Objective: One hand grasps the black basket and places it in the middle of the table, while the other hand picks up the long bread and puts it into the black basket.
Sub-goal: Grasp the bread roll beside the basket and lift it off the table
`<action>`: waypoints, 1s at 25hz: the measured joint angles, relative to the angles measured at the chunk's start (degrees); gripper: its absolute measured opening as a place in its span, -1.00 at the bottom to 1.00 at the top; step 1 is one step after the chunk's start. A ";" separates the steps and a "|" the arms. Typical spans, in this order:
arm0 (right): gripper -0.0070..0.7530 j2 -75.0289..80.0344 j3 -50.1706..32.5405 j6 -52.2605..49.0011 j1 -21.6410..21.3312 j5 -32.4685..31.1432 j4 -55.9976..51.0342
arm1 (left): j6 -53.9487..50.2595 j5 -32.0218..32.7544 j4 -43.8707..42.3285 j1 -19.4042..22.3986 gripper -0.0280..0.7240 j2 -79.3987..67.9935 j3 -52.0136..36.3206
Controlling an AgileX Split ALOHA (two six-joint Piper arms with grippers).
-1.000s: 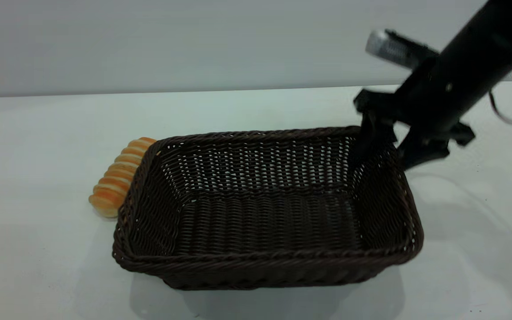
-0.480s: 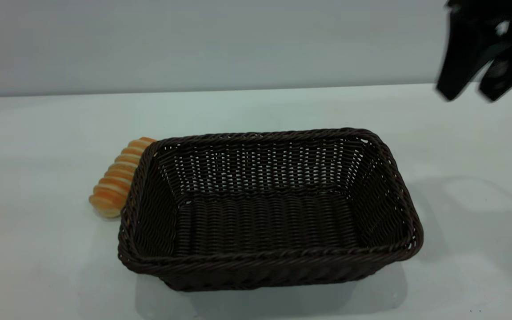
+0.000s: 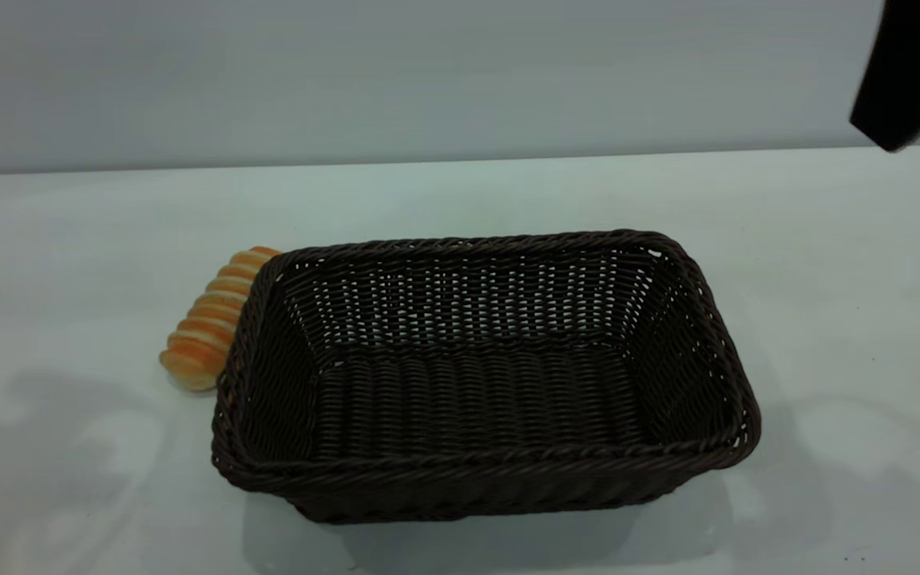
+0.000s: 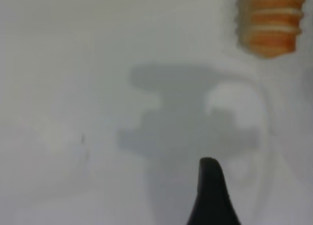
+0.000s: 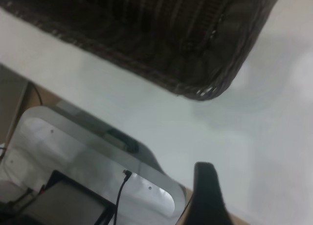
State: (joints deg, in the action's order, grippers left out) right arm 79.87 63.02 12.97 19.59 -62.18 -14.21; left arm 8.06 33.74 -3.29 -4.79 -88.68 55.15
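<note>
Bread [image 3: 208, 323] lies on desk [image 3: 69, 263] touching basket [image 3: 476, 463] at its left outer wall, looks light, soft, ridged, so best pinched gently across its middle; left gripper [image 4: 211, 195] hovers near it, right gripper [image 3: 911, 72] raised clear with fingers parted, how wide can't be told; left fingers' spread can't be told either.

long bread [image 3: 211, 321] left of black basket [image 3: 482, 375]

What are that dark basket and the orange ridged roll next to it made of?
The black basket looks like woven wicker or plastic rattan, given its openwork strands and braided rim. The long bread has even, glossy ridges, so it may be a plastic replica; I cannot tell for sure.
</note>
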 joint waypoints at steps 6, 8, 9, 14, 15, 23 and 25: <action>0.54 -4.61 -3.28 -0.67 0.40 -0.33 0.18 | 17.59 -7.76 8.96 -0.07 0.55 -16.13 6.12; 0.54 -5.02 -3.40 -0.87 0.40 -0.46 0.18 | 24.73 -9.70 13.51 -0.28 0.55 -19.99 7.70; 0.54 -5.07 -3.40 -0.94 0.40 -0.46 0.18 | 27.48 -10.49 15.81 -0.55 0.55 -21.89 8.48; 0.54 -5.14 -3.40 -0.99 0.40 -0.46 0.18 | 38.88 -13.76 23.97 -0.90 0.55 -28.98 11.63; 0.54 -5.14 -3.40 -0.99 0.40 -0.40 0.18 | 40.55 -14.18 25.17 -0.90 0.55 -30.24 12.20; 0.54 -5.14 -3.40 -1.10 0.40 0.28 0.13 | 43.02 -18.58 28.96 -0.90 0.53 -38.82 13.23; 0.54 -5.14 -3.40 -1.45 0.40 0.28 0.13 | 43.21 -19.26 29.26 -0.90 0.48 -39.63 13.35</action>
State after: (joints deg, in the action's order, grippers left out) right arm 74.73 59.62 11.52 19.98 -61.90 -14.08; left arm 51.27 14.48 25.97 -5.69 -128.32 68.50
